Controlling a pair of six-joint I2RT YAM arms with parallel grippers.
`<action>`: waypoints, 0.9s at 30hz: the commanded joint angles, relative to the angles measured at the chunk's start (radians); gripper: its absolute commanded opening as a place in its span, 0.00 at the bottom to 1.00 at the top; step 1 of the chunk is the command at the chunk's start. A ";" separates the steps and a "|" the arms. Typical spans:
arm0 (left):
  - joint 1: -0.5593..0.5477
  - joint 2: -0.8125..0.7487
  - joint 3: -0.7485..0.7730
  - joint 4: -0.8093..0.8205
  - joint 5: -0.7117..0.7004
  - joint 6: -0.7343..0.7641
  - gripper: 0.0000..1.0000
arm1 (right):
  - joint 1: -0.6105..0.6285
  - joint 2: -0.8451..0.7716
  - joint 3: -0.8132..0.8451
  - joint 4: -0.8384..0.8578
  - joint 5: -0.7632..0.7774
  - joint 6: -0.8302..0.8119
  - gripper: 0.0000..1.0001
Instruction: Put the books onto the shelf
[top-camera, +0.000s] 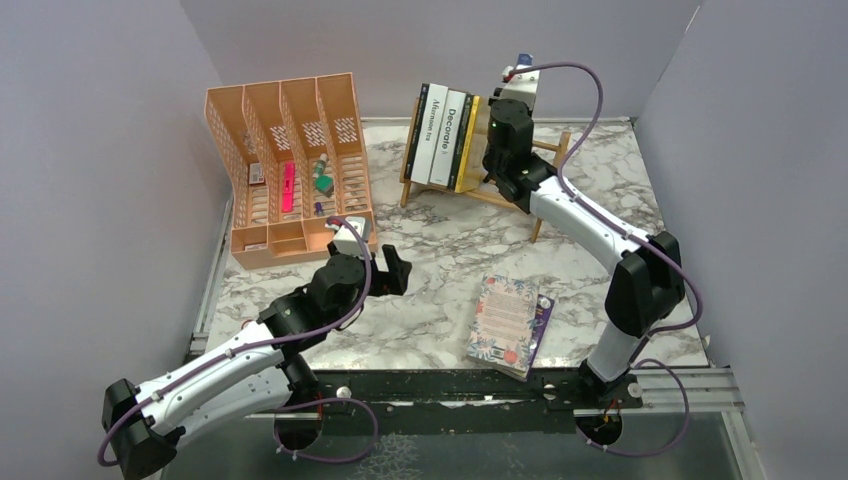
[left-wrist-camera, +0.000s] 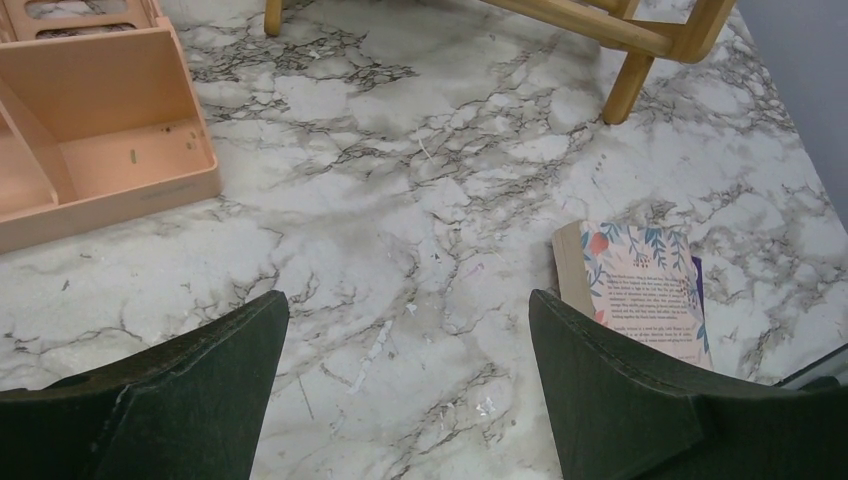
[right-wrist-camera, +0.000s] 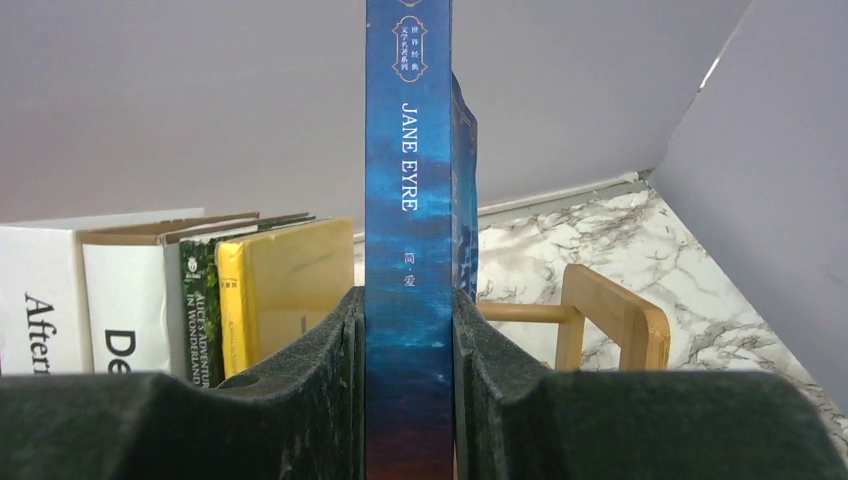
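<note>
right gripper (right-wrist-camera: 408, 330): clamped on the blue book (right-wrist-camera: 408, 180), one pad on each cover, with the spine "JANE EYRE" facing our wrist cam
blue book: upright at the shelf (top-camera: 545, 150), just right of the yellow book (right-wrist-camera: 290, 280); we can't tell if its bottom edge touches the rails
shelf load: from the left we count a black book (top-camera: 417, 135), white "Afternoon tea" (top-camera: 437, 135), white "Decorate" (top-camera: 456, 135), dark green book (right-wrist-camera: 200, 310), then the yellow book; all standing, spines out, packed at the left end
left gripper (left-wrist-camera: 408, 310): jaws spread wide, nothing between them, hovering over the marble table (left-wrist-camera: 400, 180)
floral book (top-camera: 508, 322): flat on the table near the front edge, right of the left gripper, well apart from the shelf; we see a purple edge along its right side
orange organiser (top-camera: 290, 170): back left, small items in its slots
</note>
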 joint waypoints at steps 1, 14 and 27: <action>-0.003 0.002 -0.009 0.026 0.033 0.018 0.90 | -0.003 -0.002 -0.032 0.287 0.072 -0.051 0.01; -0.003 -0.042 -0.022 0.010 0.049 0.002 0.90 | -0.014 0.121 -0.049 0.378 0.028 -0.036 0.01; -0.003 -0.030 -0.013 -0.009 0.000 0.011 0.91 | -0.014 0.209 -0.128 0.634 0.017 -0.066 0.01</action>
